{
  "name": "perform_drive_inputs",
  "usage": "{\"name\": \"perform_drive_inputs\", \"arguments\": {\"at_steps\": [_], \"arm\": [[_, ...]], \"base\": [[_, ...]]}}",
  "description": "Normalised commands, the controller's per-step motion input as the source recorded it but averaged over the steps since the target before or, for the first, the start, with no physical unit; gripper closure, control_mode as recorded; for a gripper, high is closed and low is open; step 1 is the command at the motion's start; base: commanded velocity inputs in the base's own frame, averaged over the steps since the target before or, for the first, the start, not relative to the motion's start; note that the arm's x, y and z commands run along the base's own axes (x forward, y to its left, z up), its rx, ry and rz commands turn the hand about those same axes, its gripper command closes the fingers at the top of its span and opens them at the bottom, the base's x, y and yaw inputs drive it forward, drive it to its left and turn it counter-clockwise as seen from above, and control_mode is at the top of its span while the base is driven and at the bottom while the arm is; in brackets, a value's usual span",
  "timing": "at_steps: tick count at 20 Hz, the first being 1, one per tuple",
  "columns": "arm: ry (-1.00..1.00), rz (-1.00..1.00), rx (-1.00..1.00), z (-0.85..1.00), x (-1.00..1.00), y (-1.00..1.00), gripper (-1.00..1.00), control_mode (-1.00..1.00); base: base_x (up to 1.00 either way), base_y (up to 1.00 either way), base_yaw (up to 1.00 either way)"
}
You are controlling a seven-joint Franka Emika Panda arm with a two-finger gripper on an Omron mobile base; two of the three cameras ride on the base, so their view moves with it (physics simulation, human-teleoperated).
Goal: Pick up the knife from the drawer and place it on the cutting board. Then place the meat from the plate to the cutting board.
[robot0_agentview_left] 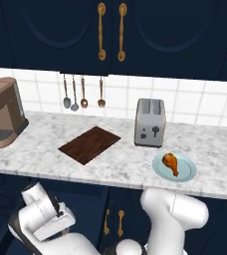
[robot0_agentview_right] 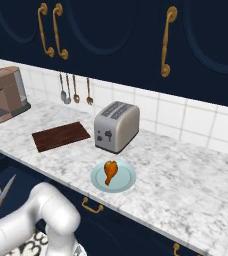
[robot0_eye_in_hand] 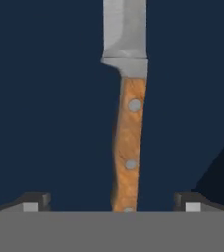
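Spread fingertips point(robot0_eye_in_hand: 33, 202) of my hand point(robot0_eye_in_hand: 112, 204) straddle the knife point(robot0_eye_in_hand: 127, 147) handle; I'd descend centred, then clamp firmly mid-handle.

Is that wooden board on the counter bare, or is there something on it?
Bare. The cutting board carries nothing; the meat lies on the plate.

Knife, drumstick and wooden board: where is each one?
knife point(robot0_eye_in_hand: 128, 142): hand view, wooden handle.
drumstick point(robot0_agentview_left: 171, 161): left base view, meaty end.
cutting board point(robot0_agentview_left: 89, 144): left base view, board's middle.
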Motion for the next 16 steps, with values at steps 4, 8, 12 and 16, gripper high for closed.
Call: {"name": "perform_drive_inputs", "arguments": {"at_steps": [4,8,12,16], "arm": [[-0.05,-0.04,0.00,-0.02,0.28,-0.44,-1.00,-1.00],[0.00,-0.07,0.00,-0.28,0.74,0.02,-1.00,-1.00],[0.00,-0.01,0.00,-0.45,0.29,0.29,-1.00,-1.00],[0.00,-0.01,0.00,-0.44,0.08,0.45,-1.00,-1.00]], "base": [[0.00,0.00,0.00],[0.00,0.00,0.00],[0.00,0.00,0.00],[0.00,0.00,0.00]]}}
